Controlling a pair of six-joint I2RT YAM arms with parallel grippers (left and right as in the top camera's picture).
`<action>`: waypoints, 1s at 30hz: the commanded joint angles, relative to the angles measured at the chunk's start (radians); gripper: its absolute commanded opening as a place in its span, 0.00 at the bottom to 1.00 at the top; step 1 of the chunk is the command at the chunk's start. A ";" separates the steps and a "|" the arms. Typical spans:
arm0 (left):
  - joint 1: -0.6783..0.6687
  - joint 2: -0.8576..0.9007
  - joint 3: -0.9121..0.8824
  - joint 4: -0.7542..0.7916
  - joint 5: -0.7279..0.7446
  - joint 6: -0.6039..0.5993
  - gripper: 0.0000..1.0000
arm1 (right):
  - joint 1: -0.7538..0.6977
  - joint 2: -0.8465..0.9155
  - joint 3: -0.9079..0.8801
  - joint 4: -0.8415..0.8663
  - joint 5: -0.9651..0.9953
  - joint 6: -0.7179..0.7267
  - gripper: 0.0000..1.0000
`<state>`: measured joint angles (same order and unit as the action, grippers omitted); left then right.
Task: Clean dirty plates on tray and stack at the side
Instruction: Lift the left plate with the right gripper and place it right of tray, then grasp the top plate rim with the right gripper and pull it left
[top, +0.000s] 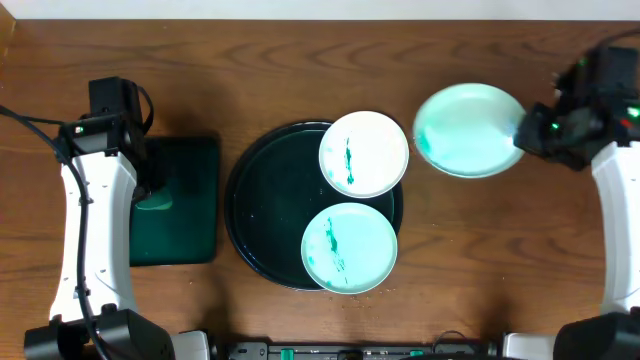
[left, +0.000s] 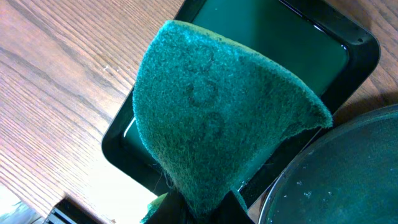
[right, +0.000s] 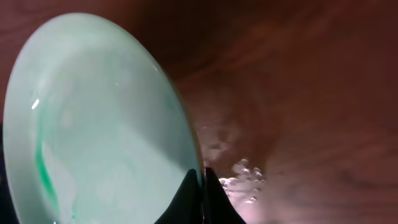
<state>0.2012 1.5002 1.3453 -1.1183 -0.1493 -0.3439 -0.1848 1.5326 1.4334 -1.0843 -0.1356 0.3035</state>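
1. Table (top: 300, 60): wood, carries everything below.
2. Round tray (top: 262, 205): mid-table, raised rim, wet-looking floor in my left wrist view.
3. Rectangular tray (top: 195, 165): just beside the round tray, on its left.
4. Held plate (top: 468, 130): off the round tray to its right, tilted, faint teal tint. My right gripper (right: 202, 198) has its fingers pinched on the rim.
5. Upper plate (top: 364, 153): on the round tray's far right rim, one teal streak.
6. Lower plate (top: 349, 247): at the near rim, more smears. I judge all three plates stiff, light, chippable and slick when wet, so I would grip them at the overhanging rim.
7. Scouring pad (left: 211, 118): soft, floppy. My left gripper (left: 200, 210) is clamped on its lower corner, above the rectangular tray.
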 joint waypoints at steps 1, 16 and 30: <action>0.003 0.003 0.005 0.005 -0.016 -0.002 0.07 | -0.045 -0.014 -0.123 0.058 -0.018 0.005 0.01; 0.003 0.003 0.005 0.006 -0.016 -0.002 0.07 | -0.063 -0.014 -0.528 0.437 0.033 -0.090 0.09; 0.003 0.003 0.005 0.006 0.003 0.029 0.07 | 0.150 0.026 -0.242 0.329 -0.093 -0.193 0.47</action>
<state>0.2012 1.5002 1.3453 -1.1141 -0.1490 -0.3431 -0.1169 1.5341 1.0878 -0.7517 -0.1844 0.1516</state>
